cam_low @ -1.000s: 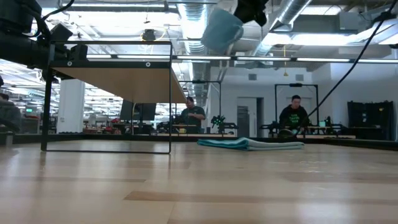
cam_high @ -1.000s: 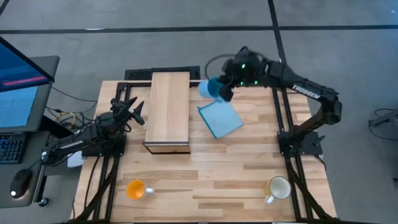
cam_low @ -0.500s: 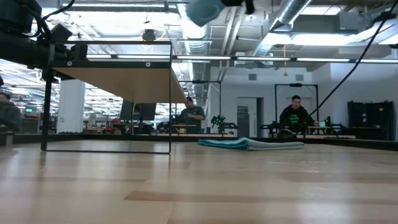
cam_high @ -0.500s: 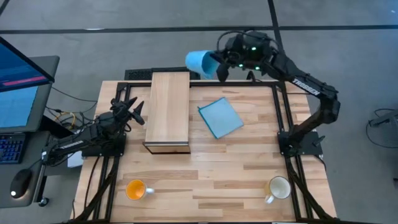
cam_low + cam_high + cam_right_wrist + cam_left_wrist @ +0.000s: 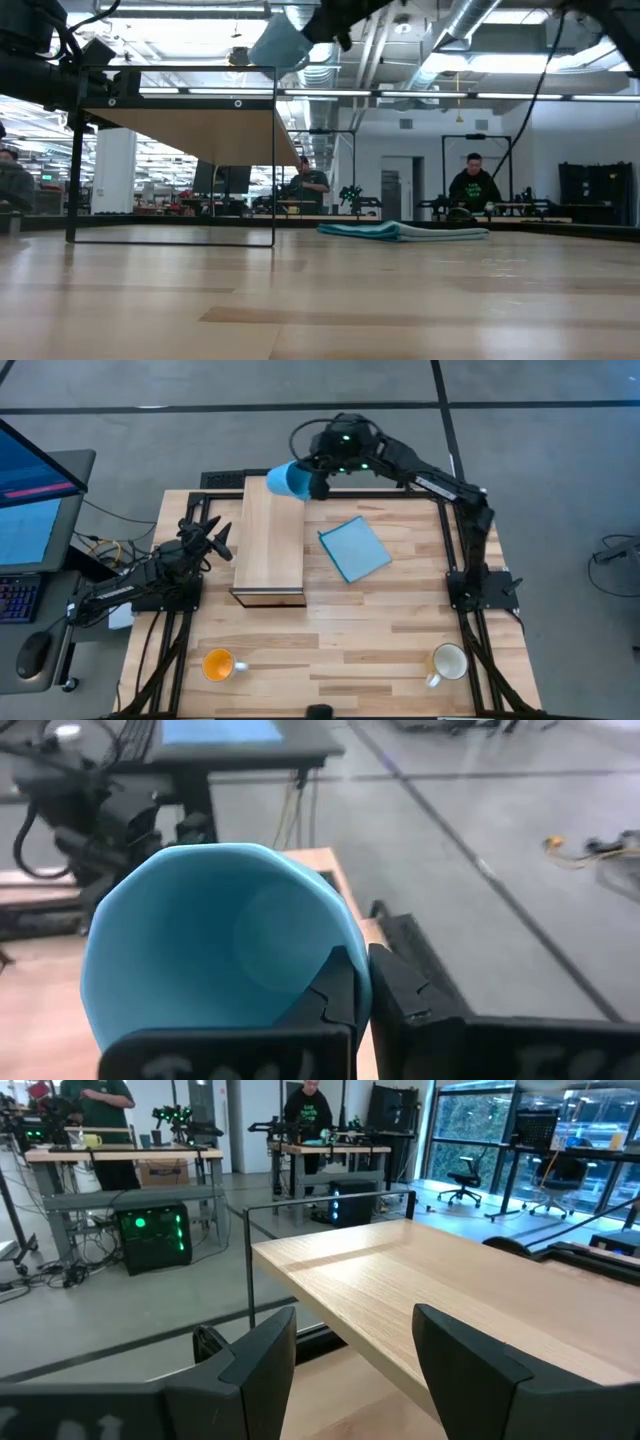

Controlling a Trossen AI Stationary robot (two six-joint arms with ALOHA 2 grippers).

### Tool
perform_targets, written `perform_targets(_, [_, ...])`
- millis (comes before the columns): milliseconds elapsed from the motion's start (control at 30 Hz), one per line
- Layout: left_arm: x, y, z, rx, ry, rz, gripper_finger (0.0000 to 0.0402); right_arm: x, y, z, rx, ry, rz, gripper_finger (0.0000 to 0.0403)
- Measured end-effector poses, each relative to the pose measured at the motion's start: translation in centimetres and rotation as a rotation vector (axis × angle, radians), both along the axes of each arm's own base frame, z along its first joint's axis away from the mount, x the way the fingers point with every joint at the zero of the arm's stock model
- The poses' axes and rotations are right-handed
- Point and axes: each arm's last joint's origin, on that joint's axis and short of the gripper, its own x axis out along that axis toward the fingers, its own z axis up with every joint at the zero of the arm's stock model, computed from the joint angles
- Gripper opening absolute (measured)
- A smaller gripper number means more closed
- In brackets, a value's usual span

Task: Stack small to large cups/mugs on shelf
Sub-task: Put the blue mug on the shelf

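Note:
My right gripper (image 5: 318,482) is shut on the small light-blue mug (image 5: 290,480) and holds it in the air over the far end of the light-wood shelf (image 5: 268,535). In the low view the mug (image 5: 278,42) hangs tilted above the shelf's top (image 5: 190,130). The orange mug (image 5: 218,663) stands near the table's front left. The cream-white mug (image 5: 448,661) stands near the front right. My left gripper (image 5: 215,540) waits open and empty just left of the shelf (image 5: 450,1300). My right gripper pinches the mug's wall at the rim (image 5: 350,955), one finger (image 5: 335,995) inside the mug and one (image 5: 400,990) outside. The fingers come level from the table's right. The mug is lifted clear, tipped on its side, its mouth toward the gripper.
A flat blue square sheet (image 5: 353,550) lies on the table right of the shelf. A desk with a monitor (image 5: 30,500) stands beyond the table's left edge. People stand at benches far behind the table (image 5: 472,190).
My right gripper has carried the blue mug toward the table's left, from above the far edge right of the shelf to over the shelf's far end. It rose on the way, then came down a little. The mug stays in the hold.

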Motion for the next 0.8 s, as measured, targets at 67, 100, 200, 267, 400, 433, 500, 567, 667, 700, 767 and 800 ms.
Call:
perform_targets(67, [0.0,0.0,0.0,0.0,0.0,0.0,0.0195,1.0,-0.2,-0.5,-0.003,0.045,0.019,0.0021])
perform_targets(100, [0.0,0.0,0.0,0.0,0.0,0.0,0.0195,1.5,-0.3,-0.8,-0.007,0.069,0.03,0.0021])
perform_targets(200, [0.0,0.0,0.0,0.0,0.0,0.0,0.0195,2.5,-0.4,-1.6,-0.028,0.111,0.058,0.0021])
perform_targets(267, [0.0,0.0,0.0,0.0,0.0,-0.001,0.0195,2.8,-0.3,-2.4,-0.035,0.131,0.07,0.0021])
perform_targets(400, [0.0,0.0,0.0,0.004,0.005,-0.001,0.0195,3.4,-0.6,-3.7,-0.016,0.175,0.073,0.0021])
perform_targets(433, [0.0,0.0,0.0,0.004,0.006,-0.001,0.0195,3.4,-0.7,-4.1,-0.006,0.198,0.072,0.0021])
perform_targets(500, [0.0,0.0,0.0,0.004,0.006,-0.001,0.0195,3.3,-0.6,-4.6,0.012,0.237,0.073,0.0021])
perform_targets(567, [0.0,0.0,0.0,0.005,0.007,-0.001,0.0195,3.2,-0.6,-4.7,0.01,0.248,0.075,0.0021])
perform_targets(667, [0.0,0.0,0.0,0.006,0.008,0.0,0.0195,3.0,-0.5,-4.8,0.02,0.268,0.077,0.0021])
perform_targets(700, [0.0,0.0,0.0,0.006,0.009,0.0,0.0195,3.0,-0.5,-4.8,0.024,0.276,0.078,0.0021])
perform_targets(767, [0.0,0.0,0.0,0.006,0.009,0.0,0.0195,2.7,-0.6,-5.0,0.038,0.301,0.076,0.0021])
perform_targets(800, [0.0,0.0,0.0,0.006,0.009,0.0,0.0195,2.6,-0.6,-5.1,0.049,0.316,0.078,0.0021])
